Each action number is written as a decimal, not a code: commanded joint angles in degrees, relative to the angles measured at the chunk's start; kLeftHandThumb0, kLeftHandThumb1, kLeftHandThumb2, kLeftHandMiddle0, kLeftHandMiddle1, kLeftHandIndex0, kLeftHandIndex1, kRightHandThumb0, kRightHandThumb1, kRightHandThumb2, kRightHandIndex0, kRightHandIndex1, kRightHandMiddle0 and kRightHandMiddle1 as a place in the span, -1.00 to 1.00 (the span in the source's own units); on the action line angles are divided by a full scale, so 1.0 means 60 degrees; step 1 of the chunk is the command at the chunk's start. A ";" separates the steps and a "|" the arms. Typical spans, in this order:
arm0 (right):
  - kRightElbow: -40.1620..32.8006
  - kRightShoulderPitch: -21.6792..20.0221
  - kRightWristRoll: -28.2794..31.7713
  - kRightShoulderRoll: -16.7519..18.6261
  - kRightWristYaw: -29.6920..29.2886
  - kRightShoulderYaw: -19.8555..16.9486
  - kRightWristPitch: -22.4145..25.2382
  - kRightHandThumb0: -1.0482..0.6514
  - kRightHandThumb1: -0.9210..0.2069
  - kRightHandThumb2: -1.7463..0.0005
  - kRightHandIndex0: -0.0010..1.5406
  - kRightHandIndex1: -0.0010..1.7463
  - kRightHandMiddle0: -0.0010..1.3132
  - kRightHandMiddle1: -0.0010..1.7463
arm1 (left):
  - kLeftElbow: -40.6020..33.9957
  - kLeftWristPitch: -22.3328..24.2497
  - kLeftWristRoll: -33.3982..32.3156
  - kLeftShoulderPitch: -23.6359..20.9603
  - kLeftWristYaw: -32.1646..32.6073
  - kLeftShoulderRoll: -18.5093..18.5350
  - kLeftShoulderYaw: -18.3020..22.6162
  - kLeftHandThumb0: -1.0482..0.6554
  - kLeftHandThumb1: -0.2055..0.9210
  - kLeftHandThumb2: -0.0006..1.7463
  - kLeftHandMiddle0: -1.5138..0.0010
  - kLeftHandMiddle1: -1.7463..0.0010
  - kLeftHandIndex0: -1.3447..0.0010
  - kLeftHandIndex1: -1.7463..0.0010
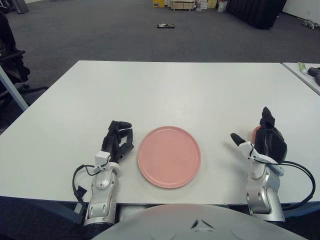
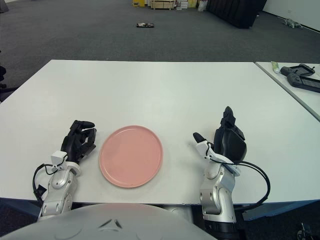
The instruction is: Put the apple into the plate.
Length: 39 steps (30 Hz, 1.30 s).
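White table (image 1: 175, 90), grey carpet beyond. R hand (image 1: 267, 142) open beside apple (image 1: 255, 132); pink plate (image 1: 169, 156) bare; L hand (image 1: 119, 140) curled.

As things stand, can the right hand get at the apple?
Probably yes: the right hand is right against the apple, which peeks out at its left edge, nothing between. The grasp hasn't closed.

Your left hand (image 1: 118, 140): black three-finger hand, fingers curled, holding nothing.
Your right hand (image 1: 264, 137): black three-finger hand raised, fingers open beside something orange-red.
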 commanded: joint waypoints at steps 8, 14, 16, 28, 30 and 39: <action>0.0044 -0.0501 -0.0713 -0.0149 0.0767 0.0080 0.1608 -0.79 -0.44 0.43 -1.00 -1.00 -1.00 -1.00 | 0.0020 0.0176 0.0015 0.0016 0.0225 -0.0014 0.0141 -0.20 0.76 -0.18 0.28 -0.57 0.59 -1.00; 0.0302 -0.0704 -0.0777 -0.0264 0.0774 -0.0016 0.2146 -0.81 -0.48 0.46 -1.00 -1.00 -1.00 -1.00 | 0.0004 0.0147 0.0094 0.0029 0.0304 -0.0005 0.0152 -0.20 0.77 -0.19 0.28 -0.57 0.60 -1.00; 0.0370 -0.0745 -0.0751 -0.0298 0.0735 -0.0047 0.2254 -0.81 -0.49 0.47 -1.00 -1.00 -1.00 -1.00 | -0.0020 0.0154 0.0090 0.0053 0.0302 0.0016 0.0154 -0.20 0.78 -0.19 0.29 -0.57 0.60 -1.00; 0.1106 -0.1321 -0.0774 -0.0645 0.0616 -0.0455 0.3159 -0.88 -0.69 0.60 -1.00 -1.00 -1.00 -1.00 | 0.0067 0.0034 0.0086 0.0084 0.0238 0.0131 0.0177 -0.19 0.82 -0.23 0.29 -0.58 0.62 -1.00; 0.1176 -0.1382 -0.0785 -0.0700 0.0621 -0.0449 0.3300 -0.88 -0.71 0.61 -1.00 -1.00 -1.00 -1.00 | 0.0060 0.0070 0.0088 0.0090 0.0240 0.0145 0.0174 -0.19 0.82 -0.23 0.29 -0.58 0.62 -1.00; 0.1690 -0.1638 -0.0502 -0.1262 0.0768 -0.0748 0.3711 -0.89 -0.76 0.63 -1.00 -1.00 -1.00 -1.00 | -0.0098 0.0083 0.0024 0.0209 0.0284 0.0079 0.0176 -0.19 0.83 -0.24 0.28 -0.57 0.62 -1.00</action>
